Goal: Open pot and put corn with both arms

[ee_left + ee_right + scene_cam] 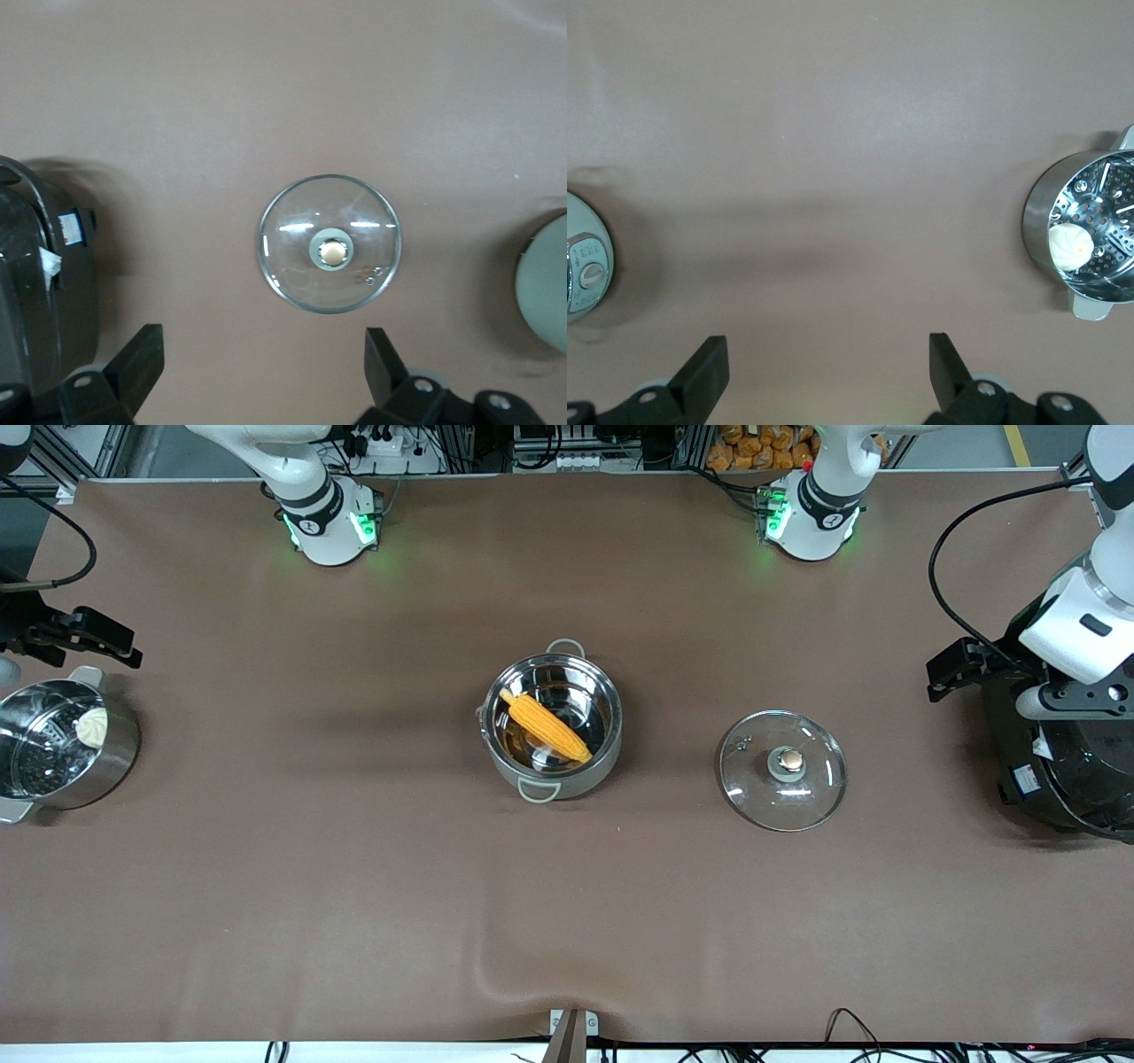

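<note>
In the pot (551, 731), corn (545, 724) (front view only)

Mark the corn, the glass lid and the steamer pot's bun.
corn (545, 726), front view, middle of the cob lying in the pot.
glass lid (330, 243), left wrist view, glass beside the knob.
bun (1068, 246), right wrist view, centre of the white bun.

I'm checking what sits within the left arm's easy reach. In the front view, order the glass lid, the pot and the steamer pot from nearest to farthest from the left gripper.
From the left gripper, open above the rice cooker:
1. Glass lid, on the table beside the pot, toward the left arm's end.
2. Pot, mid-table, corn inside.
3. Steamer pot, at the right arm's end.
</note>
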Robot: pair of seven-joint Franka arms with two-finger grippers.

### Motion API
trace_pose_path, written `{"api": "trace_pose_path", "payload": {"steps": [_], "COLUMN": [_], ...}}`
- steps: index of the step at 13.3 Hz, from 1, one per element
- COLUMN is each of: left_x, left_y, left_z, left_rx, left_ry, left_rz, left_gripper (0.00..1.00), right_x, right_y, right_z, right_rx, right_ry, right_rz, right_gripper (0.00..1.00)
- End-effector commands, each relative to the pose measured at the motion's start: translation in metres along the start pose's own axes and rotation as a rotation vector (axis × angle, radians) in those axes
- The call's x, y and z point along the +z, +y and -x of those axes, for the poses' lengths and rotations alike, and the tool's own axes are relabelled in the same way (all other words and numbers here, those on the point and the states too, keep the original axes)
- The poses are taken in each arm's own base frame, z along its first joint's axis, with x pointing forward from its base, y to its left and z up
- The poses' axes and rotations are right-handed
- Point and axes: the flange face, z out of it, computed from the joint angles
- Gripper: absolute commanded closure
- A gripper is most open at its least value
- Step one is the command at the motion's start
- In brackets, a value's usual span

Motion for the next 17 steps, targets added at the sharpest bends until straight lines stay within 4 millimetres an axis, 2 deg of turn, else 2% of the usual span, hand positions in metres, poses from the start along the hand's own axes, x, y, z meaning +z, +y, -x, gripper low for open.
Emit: {"api": "trace_pose_path", "payload": {"steps": [1, 7, 17], "left_x": [-0.012, -0.018, -0.006], "left_y": [0.004, -0.004, -0.007], "left_z": [0.012, 0.018, 0.013], "left_rx": [0.015, 0.026, 0.003], "left_ry": [-0.008, -0.028, -0.054], "left_rz": [0.022, 0.009, 0.004], "left_gripper": [0.00, 0.00, 0.00], "right_x": [0.001, 0.002, 0.003], "right_y": [0.001, 0.002, -0.003], "right_z": [0.008, 0.007, 0.008], "right_rx": [0.009, 0.012, 0.001], "right_ry": [0.001, -0.002, -0.009], "right_rz": [0.004, 0.000, 0.001], "right_gripper": [0.00, 0.00, 0.00]}}
